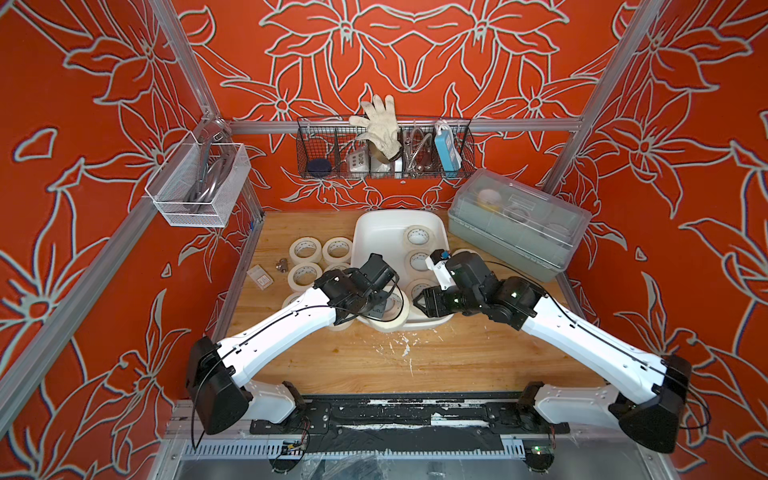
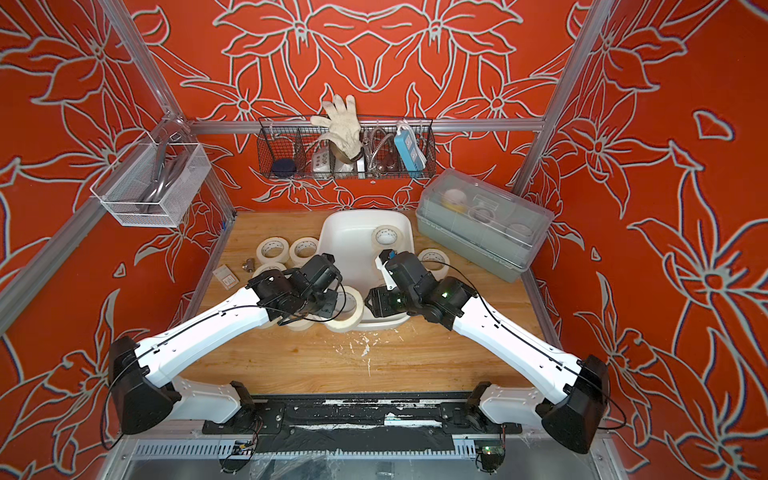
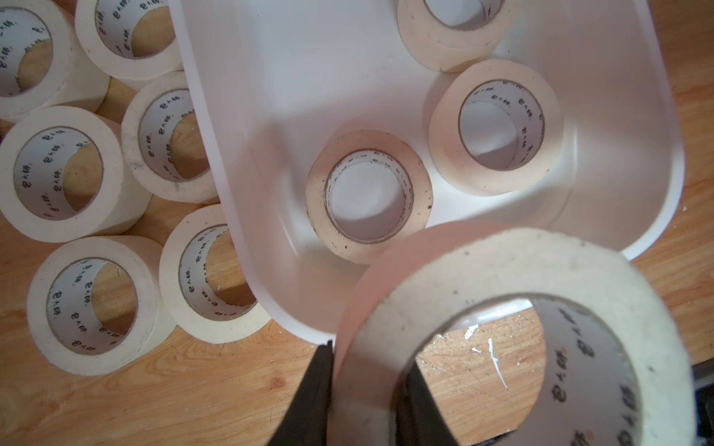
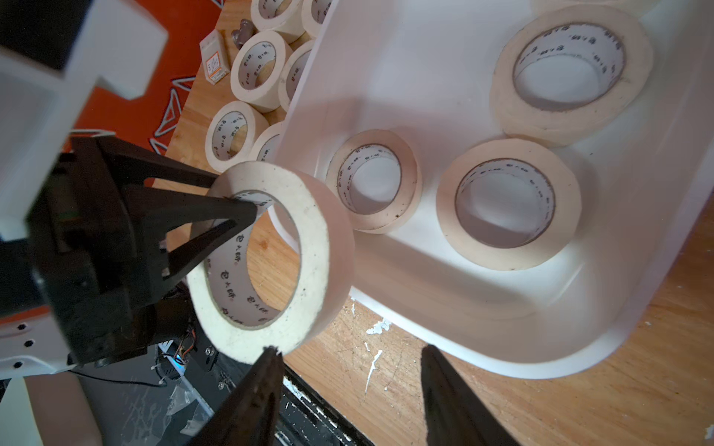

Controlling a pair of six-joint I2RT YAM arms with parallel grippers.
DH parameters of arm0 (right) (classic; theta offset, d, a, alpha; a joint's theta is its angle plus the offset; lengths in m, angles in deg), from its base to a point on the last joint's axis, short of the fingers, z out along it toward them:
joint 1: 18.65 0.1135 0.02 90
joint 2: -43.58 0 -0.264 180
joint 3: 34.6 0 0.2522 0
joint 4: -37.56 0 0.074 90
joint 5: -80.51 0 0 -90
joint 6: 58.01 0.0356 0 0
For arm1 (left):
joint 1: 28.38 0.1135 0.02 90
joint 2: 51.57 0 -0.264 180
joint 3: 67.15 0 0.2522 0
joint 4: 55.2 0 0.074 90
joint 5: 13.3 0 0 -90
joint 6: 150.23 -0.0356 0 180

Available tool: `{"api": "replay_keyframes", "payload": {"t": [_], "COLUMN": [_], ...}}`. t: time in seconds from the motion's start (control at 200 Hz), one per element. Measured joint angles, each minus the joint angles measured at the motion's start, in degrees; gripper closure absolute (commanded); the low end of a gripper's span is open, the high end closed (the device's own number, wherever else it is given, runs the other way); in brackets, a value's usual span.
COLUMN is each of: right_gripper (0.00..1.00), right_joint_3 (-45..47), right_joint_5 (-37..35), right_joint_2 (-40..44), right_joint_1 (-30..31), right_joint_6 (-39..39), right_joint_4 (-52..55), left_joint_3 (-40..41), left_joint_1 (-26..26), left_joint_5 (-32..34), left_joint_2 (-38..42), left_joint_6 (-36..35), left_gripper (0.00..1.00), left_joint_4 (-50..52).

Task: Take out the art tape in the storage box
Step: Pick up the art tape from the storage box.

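Over wooden tabletop [image 1: 457, 357], left tool [image 4: 235, 193] grips art tape roll [image 4: 313, 251] tilted on edge.

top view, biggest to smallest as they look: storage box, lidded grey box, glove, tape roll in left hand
1. lidded grey box
2. storage box, partly hidden
3. glove
4. held tape roll, half hidden
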Motion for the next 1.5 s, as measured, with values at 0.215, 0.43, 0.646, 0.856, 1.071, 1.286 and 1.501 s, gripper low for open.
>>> {"api": "replay_keyframes", "payload": {"t": [0.215,0.43,0.646,0.856,1.071,1.286,1.501], "right_gripper": [0.35,0.35,0.4,0.68,1.0,1.0,1.0], "right_joint_3": [-0.04,-3.28,-5.7,-7.56,-8.17,-8.26,-8.26], "right_joint_5": [-2.6,-3.54,-3.98,-4.42,-6.88,-8.7,-10.05], "right_joint_2": [-4.5,-10.97,-14.82,-17.22,-17.99,-17.99,-17.81], "right_joint_1": [4.35,6.4,6.73,6.78,6.78,5.79,1.42], "right_joint_6": [1.64,1.73,1.27,-0.22,-1.27,-5.11,-8.92], "right_joint_4": [-0.11,-0.22,-0.61,-0.46,-0.04,2.51,4.59], "left_joint_3": [5.18,5.75,5.79,5.79,5.75,5.79,5.77], "left_joint_1": [-0.42,-0.63,-0.96,-0.96,-1.03,-1.03,-1.03], "left_joint_5": [-1.46,-1.77,-2.73,-2.69,-3.06,-6.84,-6.97], "left_joint_2": [4.31,5.42,5.42,5.42,5.29,9.81,14.14], "left_joint_6": [0.61,0.79,0.81,0.96,1.6,2.4,2.08], "left_gripper": [1.0,1.0,1.0,1.0,0.68,0.3,0.14], "left_joint_4": [-0.9,-0.72,-2.21,-2.1,-2.78,-6.36,-8.13]}}
